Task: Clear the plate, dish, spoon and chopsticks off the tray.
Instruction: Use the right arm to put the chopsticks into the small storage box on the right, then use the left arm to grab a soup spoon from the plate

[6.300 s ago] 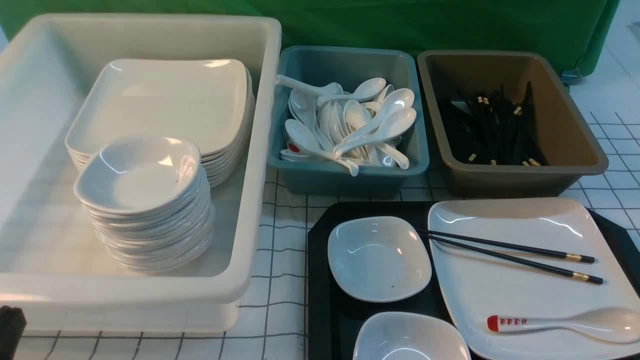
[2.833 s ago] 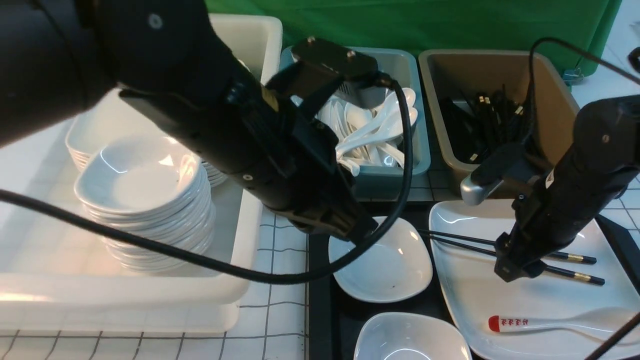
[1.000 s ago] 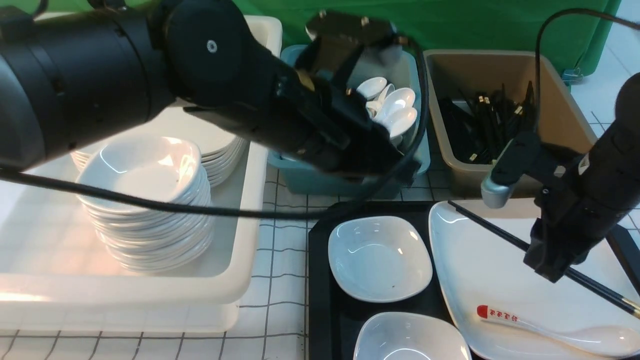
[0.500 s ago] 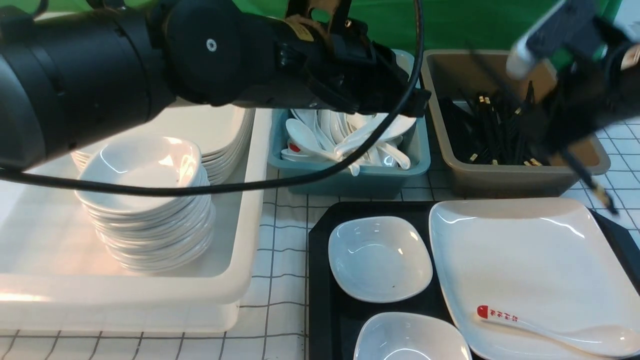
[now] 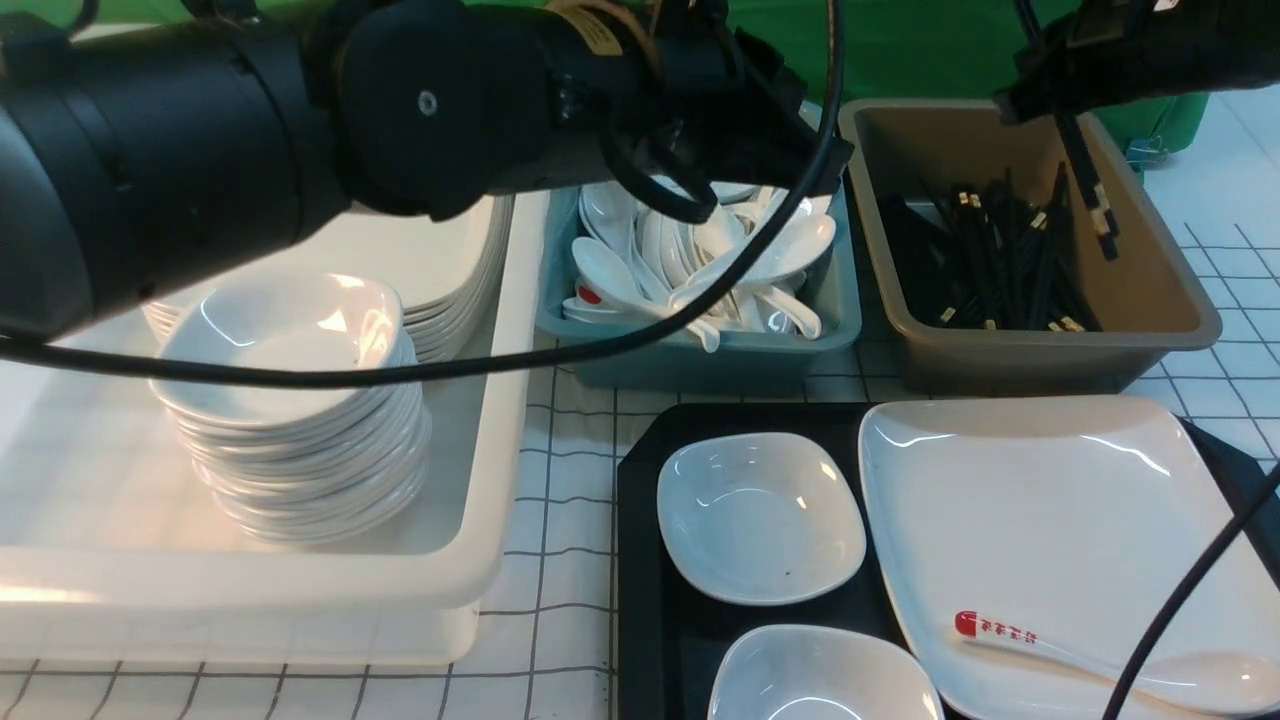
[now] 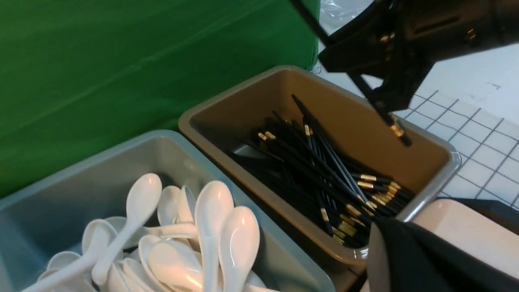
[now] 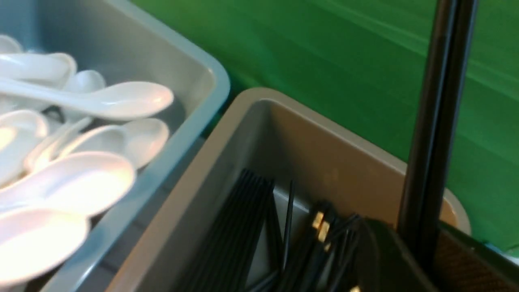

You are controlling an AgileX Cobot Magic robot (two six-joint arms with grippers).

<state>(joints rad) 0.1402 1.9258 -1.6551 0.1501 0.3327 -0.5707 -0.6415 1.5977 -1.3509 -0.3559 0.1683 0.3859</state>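
At the upper right of the front view, the right gripper point(image 5: 1060, 105) is clamped on the chopsticks point(image 5: 1090, 190), which hang tilted over the brown bin point(image 5: 1150, 290) — clear of the tray point(image 5: 640, 560) but not yet released. The left gripper point(image 6: 399, 251), jaws together and empty, hovers above the teal bin point(image 5: 700, 365). Left to clear at lower right — the plate point(image 5: 1030, 520), the spoon point(image 5: 1080, 655) lying on it, a small dish point(image 5: 760, 515) and a second small dish point(image 5: 820, 680).

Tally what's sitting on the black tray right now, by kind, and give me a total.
Large square plate: 1
Small dishes: 2
Spoon: 1
Total on the tray: 4
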